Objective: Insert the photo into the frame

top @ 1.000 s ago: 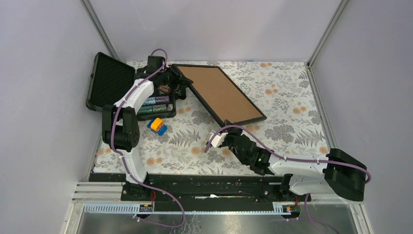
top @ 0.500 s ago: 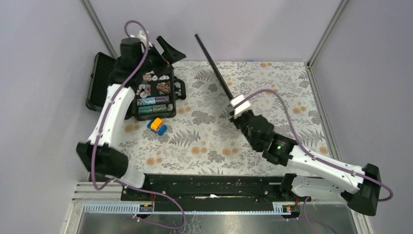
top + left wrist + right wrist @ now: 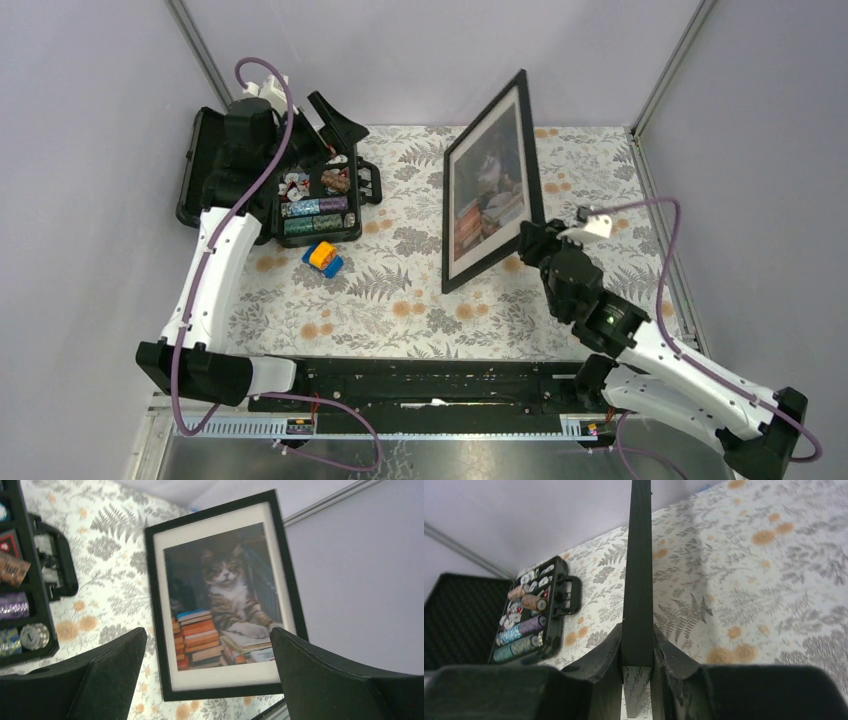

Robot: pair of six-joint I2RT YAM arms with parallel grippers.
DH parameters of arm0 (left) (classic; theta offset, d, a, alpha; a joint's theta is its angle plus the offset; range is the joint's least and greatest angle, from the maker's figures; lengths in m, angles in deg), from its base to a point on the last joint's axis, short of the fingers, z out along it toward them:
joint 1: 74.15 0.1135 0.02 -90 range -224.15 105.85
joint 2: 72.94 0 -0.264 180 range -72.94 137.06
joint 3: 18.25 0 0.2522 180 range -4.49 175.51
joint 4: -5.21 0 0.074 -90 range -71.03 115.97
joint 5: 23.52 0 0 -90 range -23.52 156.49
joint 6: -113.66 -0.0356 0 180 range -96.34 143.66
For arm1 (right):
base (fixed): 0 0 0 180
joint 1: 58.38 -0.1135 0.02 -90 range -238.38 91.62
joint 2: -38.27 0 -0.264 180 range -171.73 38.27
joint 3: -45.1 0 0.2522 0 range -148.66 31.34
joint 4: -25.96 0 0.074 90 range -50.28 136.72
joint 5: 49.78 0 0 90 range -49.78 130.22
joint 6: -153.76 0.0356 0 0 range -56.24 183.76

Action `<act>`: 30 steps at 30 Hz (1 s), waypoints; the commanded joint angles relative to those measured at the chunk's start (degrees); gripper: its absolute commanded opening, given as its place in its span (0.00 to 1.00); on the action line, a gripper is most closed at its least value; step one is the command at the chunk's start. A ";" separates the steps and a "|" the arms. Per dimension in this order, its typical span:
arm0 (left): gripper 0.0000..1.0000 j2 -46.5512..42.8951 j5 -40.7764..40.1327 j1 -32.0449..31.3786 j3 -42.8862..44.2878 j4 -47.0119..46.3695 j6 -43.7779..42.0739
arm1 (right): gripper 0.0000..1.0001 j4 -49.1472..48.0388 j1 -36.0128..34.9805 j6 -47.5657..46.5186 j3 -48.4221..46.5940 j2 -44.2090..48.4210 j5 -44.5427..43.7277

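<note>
Photo (image 3: 487, 195) looks seated in the frame (image 3: 446, 220), upright on edge right of the black case (image 3: 215, 165); right gripper (image 3: 637, 645) pinches its right edge, left gripper (image 3: 206, 645) spread wide above the case; next is probably a controlled set-down.

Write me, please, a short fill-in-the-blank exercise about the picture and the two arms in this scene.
1. The right jaws clamp one edge of the picture ____.
2. The photo inside the frame shows a tabby ____ on stacked books.
3. The left jaws stand wide ____, with nothing between them.
4. The open black case holds poker ____.

Missing words: frame; cat; open; chips.
</note>
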 commanded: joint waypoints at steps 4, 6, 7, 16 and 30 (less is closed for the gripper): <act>0.99 -3.81 0.14 0.14 -5.03 -1.58 -1.39 | 0.03 3.64 1.59 8.59 20.00 15.19 -15.47; 0.99 -4.27 0.35 0.16 -5.56 -1.85 -1.38 | 0.07 -1.39 1.59 6.91 25.27 18.68 -16.11; 0.99 -4.39 0.44 0.15 -5.68 -1.95 -1.33 | 0.08 -1.84 1.58 6.82 26.61 19.69 -16.72; 0.99 -6.08 0.93 0.10 -5.82 -1.88 -0.87 | 0.47 7.15 1.61 8.63 27.46 23.81 -20.57; 0.99 -5.79 5.03 0.12 1.30 0.89 -1.14 | 1.00 37.59 1.59 2.12 -18.86 14.58 -8.35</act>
